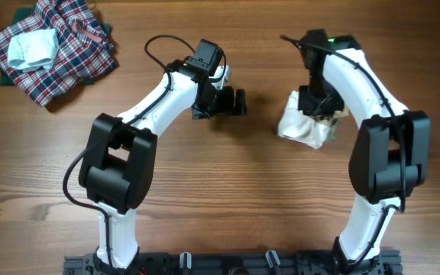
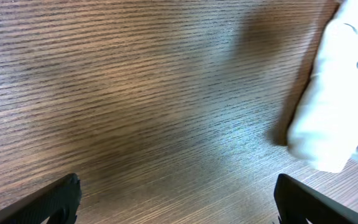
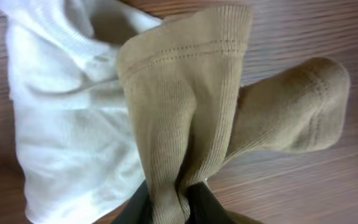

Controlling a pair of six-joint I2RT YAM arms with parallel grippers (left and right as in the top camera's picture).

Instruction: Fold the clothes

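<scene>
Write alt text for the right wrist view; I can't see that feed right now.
The right gripper pinches a tan ribbed cuff of the small garment, the cloth bunching between its dark fingers at the bottom edge. A second tan cuff sticks out to the right, the white body fills the left, and wooden table shows behind.

On the worktop (image 1: 220, 206), right of centre: garment (image 1: 300, 128), beneath the right end effector (image 1: 321, 114). Just left of it, apart: left end effector (image 1: 241, 101). Far back left: cloth heap (image 1: 67, 65), folded piece (image 1: 33, 47) on top.
</scene>
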